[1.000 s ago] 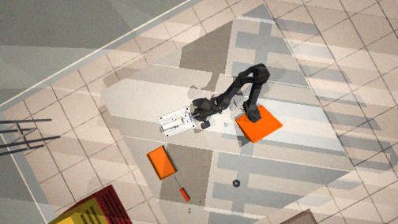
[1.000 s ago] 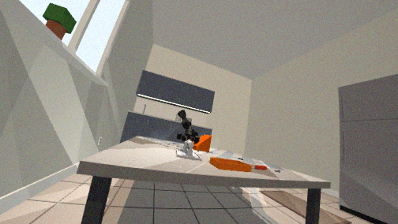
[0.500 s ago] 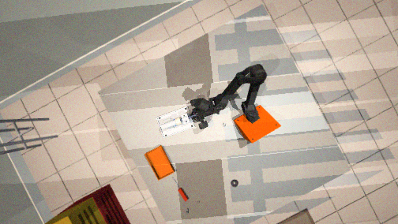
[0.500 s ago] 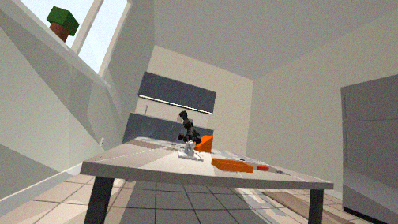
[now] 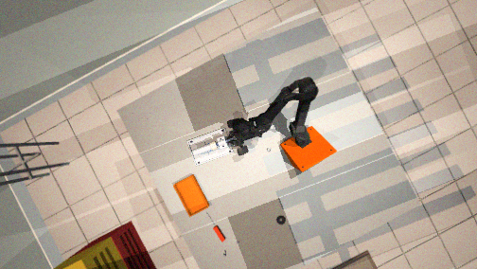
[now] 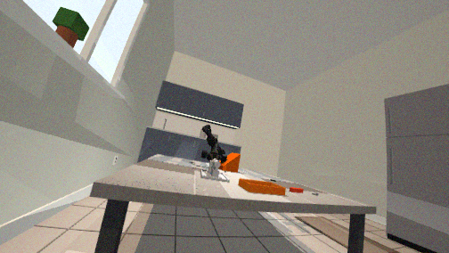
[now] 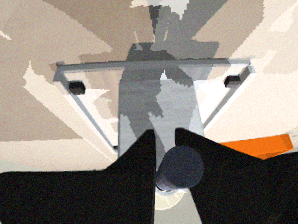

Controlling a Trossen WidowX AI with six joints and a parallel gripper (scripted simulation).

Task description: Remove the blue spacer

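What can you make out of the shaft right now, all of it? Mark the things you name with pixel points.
Only its near end shows plainly: the shaft (image 7: 182,166) ends in a smooth, round, dark blue-grey face, with a short stretch of its side below. It looks like metal or hard plastic. The gripper (image 5: 231,142) (image 6: 215,159) (image 7: 164,135) is shut on it, black fingers on either side. The rest is hidden, so I cannot tell how far it sits in the housing.
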